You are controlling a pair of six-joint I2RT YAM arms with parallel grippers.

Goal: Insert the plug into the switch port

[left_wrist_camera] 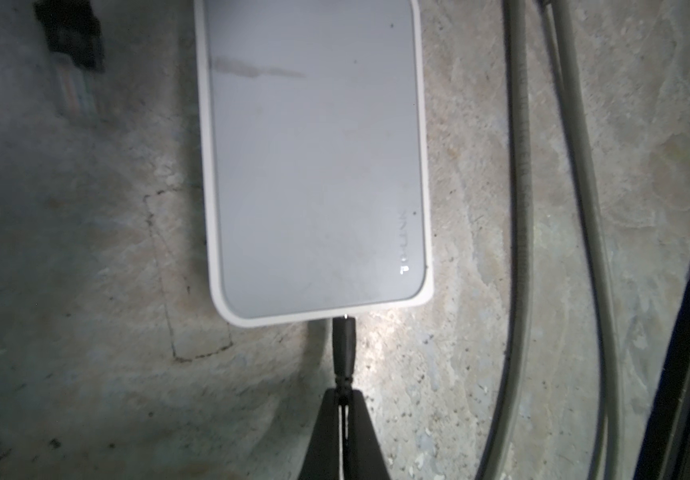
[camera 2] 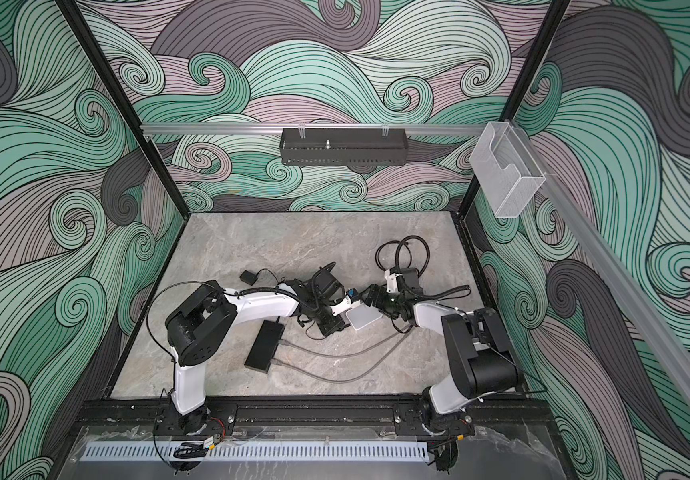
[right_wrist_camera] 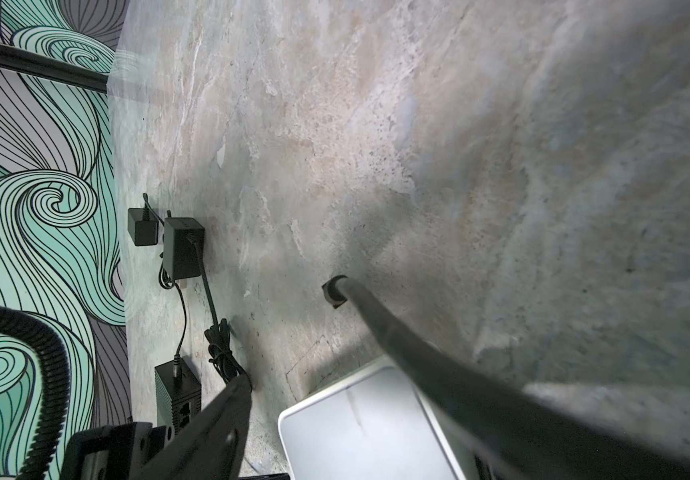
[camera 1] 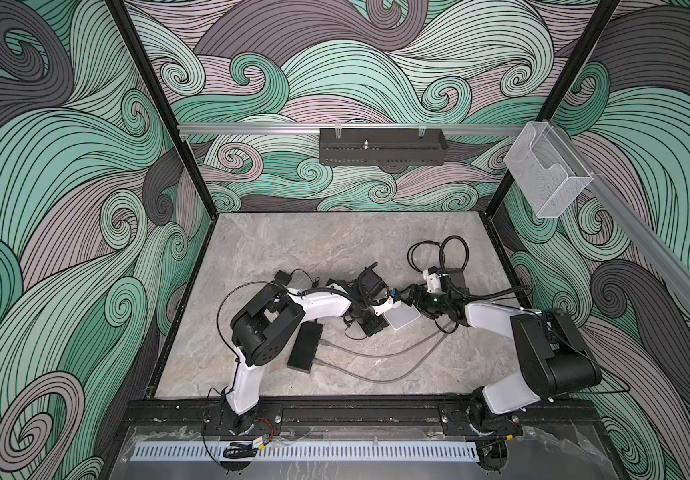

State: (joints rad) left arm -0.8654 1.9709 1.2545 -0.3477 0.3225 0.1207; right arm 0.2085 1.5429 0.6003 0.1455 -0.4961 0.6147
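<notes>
The left hand point(left_wrist_camera: 343, 395) is clamped on the strain relief of the black barrel plug point(left_wrist_camera: 344, 345). The plug's tip is held at the near edge of the white TP-Link switch point(left_wrist_camera: 314, 166), laid on the worktop point(right_wrist_camera: 459, 166). Beyond, the right hand point(right_wrist_camera: 289, 336) is held open astride the switch's far end.

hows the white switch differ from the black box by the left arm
The white switch is pale and broad; the black box is dark, long and narrow. The black box has two grey cables plugged in; the white switch has a black plug at its edge. Both lie flat on the table.
</notes>
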